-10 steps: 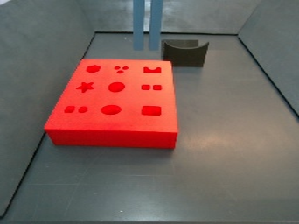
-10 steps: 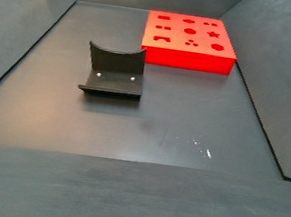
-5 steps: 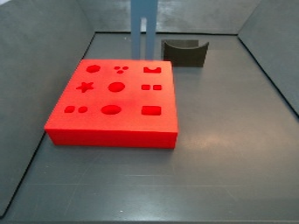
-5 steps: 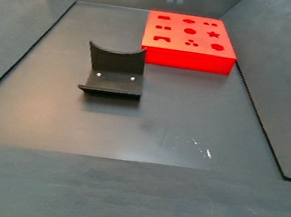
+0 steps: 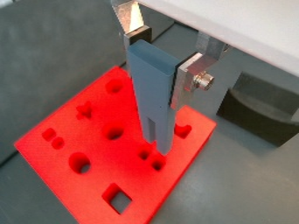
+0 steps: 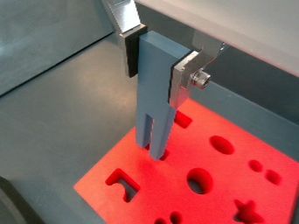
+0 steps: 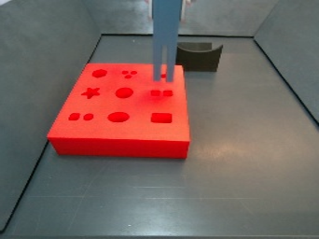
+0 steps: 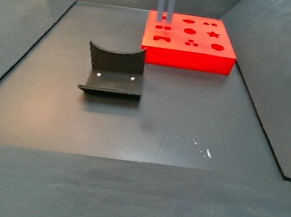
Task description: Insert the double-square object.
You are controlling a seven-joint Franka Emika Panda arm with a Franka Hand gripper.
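Grey floor under red board [image 7: 122, 103], gripper [image 5: 162, 59] above it clamped on upright blue double-square object [image 5: 155, 101].

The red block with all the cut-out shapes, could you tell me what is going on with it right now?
The gripper holds a tall blue double-square object upright between its fingers, above the red block. In a side view the piece's forked lower end hangs at the double-square hole near the block's edge; whether it has entered cannot be told. The fixture stands apart on the floor, unused.
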